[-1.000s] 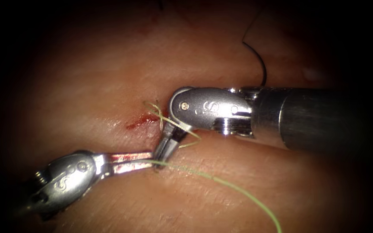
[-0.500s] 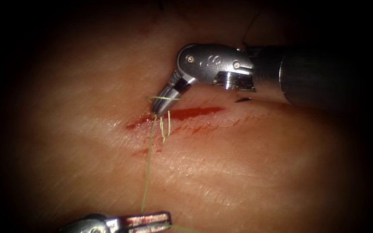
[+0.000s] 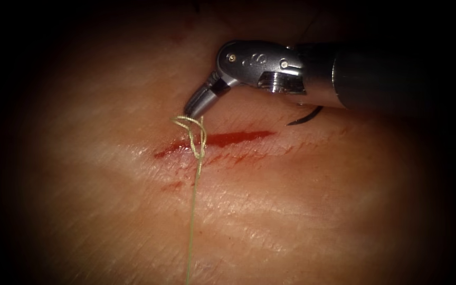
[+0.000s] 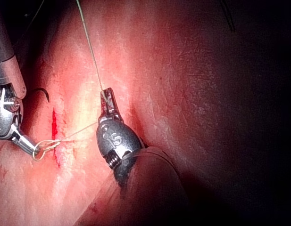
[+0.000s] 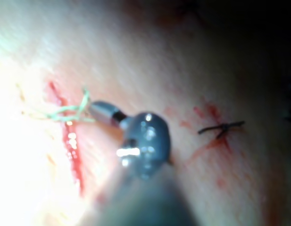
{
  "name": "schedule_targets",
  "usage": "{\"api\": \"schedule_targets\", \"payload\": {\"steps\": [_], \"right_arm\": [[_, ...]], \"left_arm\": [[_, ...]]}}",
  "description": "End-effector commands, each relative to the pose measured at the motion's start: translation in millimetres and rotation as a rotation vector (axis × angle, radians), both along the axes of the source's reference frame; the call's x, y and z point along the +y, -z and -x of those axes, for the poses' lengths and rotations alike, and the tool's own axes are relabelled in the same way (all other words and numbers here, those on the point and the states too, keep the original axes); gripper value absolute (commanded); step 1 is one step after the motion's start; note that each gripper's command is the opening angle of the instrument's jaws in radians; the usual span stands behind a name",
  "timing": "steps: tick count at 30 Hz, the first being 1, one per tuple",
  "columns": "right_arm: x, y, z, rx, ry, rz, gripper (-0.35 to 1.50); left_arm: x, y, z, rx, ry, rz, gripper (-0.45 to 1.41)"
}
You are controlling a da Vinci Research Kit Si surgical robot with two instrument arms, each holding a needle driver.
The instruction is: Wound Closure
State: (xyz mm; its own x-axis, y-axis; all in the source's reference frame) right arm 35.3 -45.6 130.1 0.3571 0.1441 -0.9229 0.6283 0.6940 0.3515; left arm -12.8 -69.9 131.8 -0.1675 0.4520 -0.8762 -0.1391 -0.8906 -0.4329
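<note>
The tissue [image 3: 302, 211] has a short cut [image 3: 233, 138] lined with red fluid. A green thread [image 3: 192, 221] loops into a loose knot [image 3: 198, 149] near the cut's left end, and one strand runs straight down from it. My right tool [image 3: 188, 112] comes in from the right, jaws shut on the thread's loop just above the cut. My left tool [image 4: 107, 98] is shut on the long strand away from the cut. The dark curved needle [image 3: 306, 116] lies free on the tissue under the right tool's shaft, right of the knot.
A dark earlier stitch [image 5: 221, 128] sits on the tissue beyond the right tool. Faint red smears [image 3: 174, 186] mark the tissue below the cut. The right tool's wide shaft [image 3: 386, 79] covers the upper right.
The left tool has drawn the thread downward and left the endoscope view. The right tool has lifted off the cut with the loop, uncovering the cut and the needle. The loop has drawn smaller.
</note>
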Motion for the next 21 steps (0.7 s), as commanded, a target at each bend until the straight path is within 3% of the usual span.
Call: {"api": "schedule_targets", "payload": {"steps": [1, 10, 21], "right_arm": [[1.0, -0.8, -1.1, -0.006, -0.016, 0.005, -0.35], [3.0, -2.1, -2.7, -0.064, -0.103, 0.030, -0.35], [3.7, -2.4, -4.4, -0.074, -0.165, 0.069, -0.35]], "left_arm": [[-0.4, -0.7, 0.6, -0.003, -0.003, -0.004, -0.45], [-3.4, -0.6, 1.2, -0.002, -0.001, -0.027, -0.45], [-10.1, -1.6, 4.1, -0.021, -0.007, -0.101, -0.45]]}}
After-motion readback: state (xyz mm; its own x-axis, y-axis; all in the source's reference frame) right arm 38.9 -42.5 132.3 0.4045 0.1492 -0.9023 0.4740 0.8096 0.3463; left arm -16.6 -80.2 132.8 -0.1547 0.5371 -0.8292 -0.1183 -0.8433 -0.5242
